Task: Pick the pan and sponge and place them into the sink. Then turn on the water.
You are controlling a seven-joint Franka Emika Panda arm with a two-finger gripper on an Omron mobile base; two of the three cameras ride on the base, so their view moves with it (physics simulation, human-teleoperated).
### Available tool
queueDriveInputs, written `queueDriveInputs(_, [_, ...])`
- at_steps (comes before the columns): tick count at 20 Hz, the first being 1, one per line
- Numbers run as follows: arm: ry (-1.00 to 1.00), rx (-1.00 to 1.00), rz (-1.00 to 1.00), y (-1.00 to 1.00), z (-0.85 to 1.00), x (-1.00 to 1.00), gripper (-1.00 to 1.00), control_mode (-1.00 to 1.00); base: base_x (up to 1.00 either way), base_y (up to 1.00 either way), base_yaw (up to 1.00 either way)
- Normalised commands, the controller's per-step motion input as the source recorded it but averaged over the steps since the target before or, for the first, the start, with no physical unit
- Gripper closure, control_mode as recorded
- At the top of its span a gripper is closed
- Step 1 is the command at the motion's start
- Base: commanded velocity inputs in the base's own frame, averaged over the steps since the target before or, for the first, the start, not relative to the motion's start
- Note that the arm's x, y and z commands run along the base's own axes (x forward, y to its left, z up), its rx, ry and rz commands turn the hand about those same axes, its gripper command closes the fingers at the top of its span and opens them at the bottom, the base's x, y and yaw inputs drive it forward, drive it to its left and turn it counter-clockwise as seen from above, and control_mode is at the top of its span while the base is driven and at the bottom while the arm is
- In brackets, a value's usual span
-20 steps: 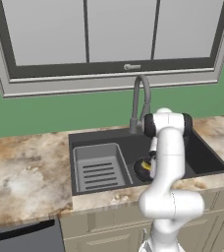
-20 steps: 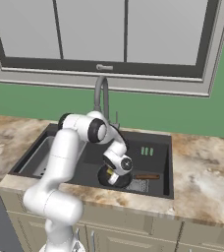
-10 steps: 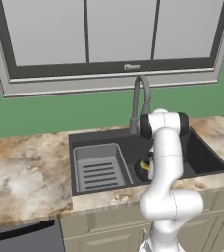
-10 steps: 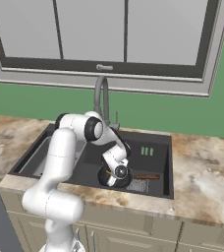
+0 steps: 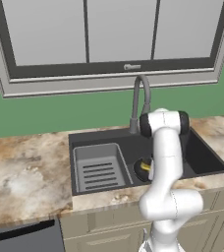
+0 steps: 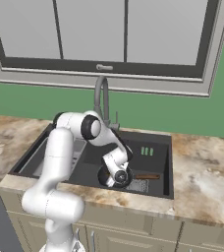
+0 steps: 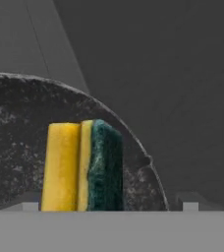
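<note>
The black pan (image 7: 15, 147) lies on the floor of the dark sink (image 5: 104, 137), its brownish handle (image 6: 147, 176) pointing right. Inside it the yellow sponge (image 7: 82, 167) stands on edge, its green layer to the right in the hand view. My gripper (image 7: 109, 204) hovers low over the pan (image 6: 104, 176) with its jaws spread wide. The fingertips (image 7: 188, 201) stand clear of the sponge on both sides, so the gripper is open and holds nothing. In the left base view a bit of yellow sponge (image 5: 146, 167) peeks out beside my forearm. No water shows under the faucet (image 5: 138, 98).
A grey ribbed rack insert (image 5: 99, 168) takes up the sink's left half. The square drain grate (image 6: 139, 185) lies just right of the pan. Marbled counter (image 5: 20, 172) runs on both sides, with a window above the green wall.
The jaws have spread from about half apart to wide, letting go of the sponge, which now rests in the pan. The arm has hardly moved.
</note>
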Motion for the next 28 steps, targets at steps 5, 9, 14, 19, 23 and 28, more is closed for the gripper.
queueDriveInputs(5, [0.00, 0.07, 0.00, -0.02, 0.54, -0.23, -1.00, -1.00, 0.00, 0.00, 0.00])
queueDriveInputs(9, [0.00, 0.07, 0.00, -0.03, 0.56, -0.23, -1.00, -1.00, 0.00, 0.00, 0.00])
queueDriveInputs(14, [0.01, 0.07, 0.00, -0.01, 0.52, -0.20, -1.00, -1.00, 0.00, 0.00, 0.00])
queueDriveInputs(19, [0.00, 0.07, 0.00, 0.00, 0.53, -0.21, -1.00, -1.00, 0.00, 0.00, 0.00])
queueDriveInputs(23, [-0.01, 0.08, 0.00, -0.04, 0.54, -0.28, -1.00, -1.00, 0.00, 0.00, 0.00])
queueDriveInputs(28, [-0.03, 0.13, -0.05, -0.06, 0.41, -0.34, -1.00, -1.00, 0.00, 0.00, 0.00])
